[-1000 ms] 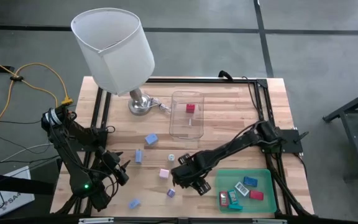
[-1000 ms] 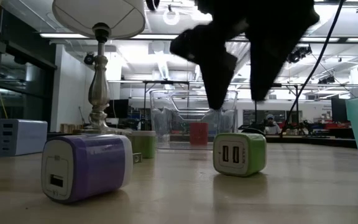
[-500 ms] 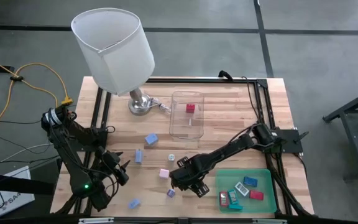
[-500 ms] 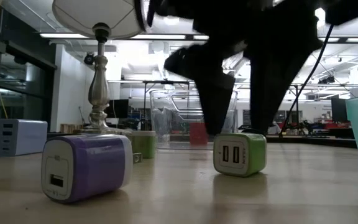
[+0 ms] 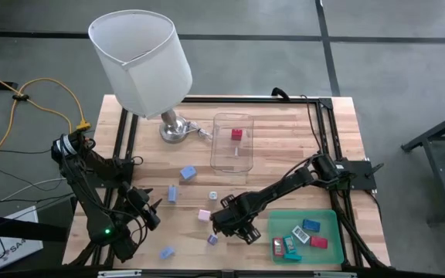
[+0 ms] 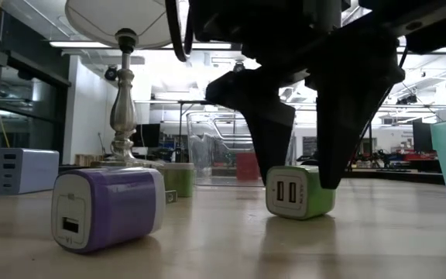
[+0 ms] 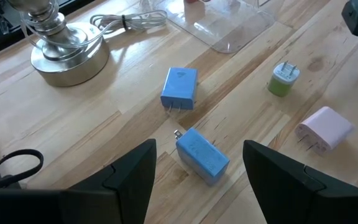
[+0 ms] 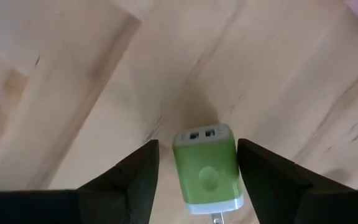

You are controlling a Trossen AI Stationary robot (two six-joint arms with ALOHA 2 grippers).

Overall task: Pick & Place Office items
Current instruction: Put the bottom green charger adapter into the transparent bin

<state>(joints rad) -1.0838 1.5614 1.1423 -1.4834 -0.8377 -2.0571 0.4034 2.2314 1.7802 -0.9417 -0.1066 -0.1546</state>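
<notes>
A pale wooden surface [image 5: 284,147] sits on a grey floor; the low view looks across it into a large bright room with strip lights.

Far left, at about eight o'clock on the surface, the left hand [image 5: 147,213] waits with its fingers well apart, holding nothing. A light blue charger [image 5: 167,252] lies at about seven o'clock. A lamp [image 5: 141,62] stands at eleven o'clock. In the left wrist view, two blue chargers [image 7: 180,88] [image 7: 202,156] lie flat just beside each other, prongs showing.

Near the centre lie a pink charger [image 5: 204,215] and a purple charger [image 6: 108,208]. The right hand [image 6: 299,167] hangs over a green charger [image 6: 300,191], one finger on each side, wide and not gripping. The charger rests on the wood; its long axis runs between the fingers, and its two ports face the low camera.

A clear box [image 5: 232,143] at twelve o'clock holds a red piece [image 5: 237,133]. At five o'clock a green tray [image 5: 329,218] holds several small chargers.
</notes>
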